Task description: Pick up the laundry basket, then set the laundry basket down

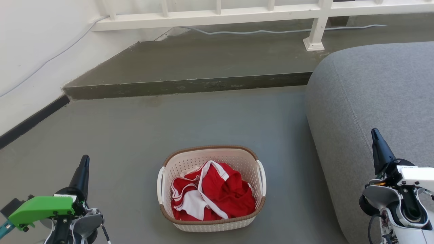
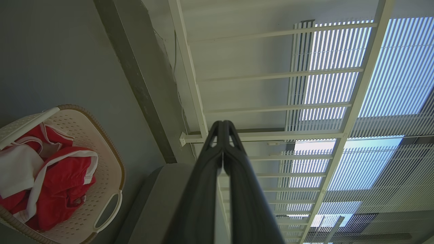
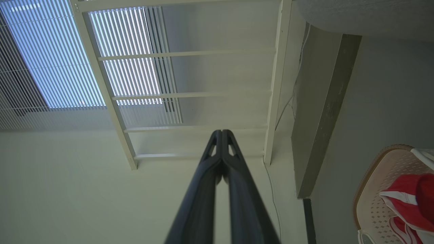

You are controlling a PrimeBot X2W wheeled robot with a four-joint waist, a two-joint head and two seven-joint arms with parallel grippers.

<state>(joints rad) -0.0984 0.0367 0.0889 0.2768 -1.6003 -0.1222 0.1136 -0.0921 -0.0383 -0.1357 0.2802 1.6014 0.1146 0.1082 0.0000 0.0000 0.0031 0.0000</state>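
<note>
The laundry basket sits on the grey floor, low in the middle of the head view, between the two arms and touched by neither. It stands upright with its brown rim level. Its white handles are on its left and right sides. Red and white clothes lie crumpled inside it, below the rim.

The left tool is at the lower left, well to the left of the basket, with its dark fingers pointing up the view. In the left wrist view the two fingers are pressed together along their length with nothing between them. The right tool is at the lower right, in front of a grey sofa that is just to the right of the basket. In the right wrist view its fingers are likewise closed tip to tip and hold nothing.

Beyond the basket a low dark step crosses the floor. A white railing stands on the raised part, and a pale cable runs along behind it. A white wall borders the floor on the left.
</note>
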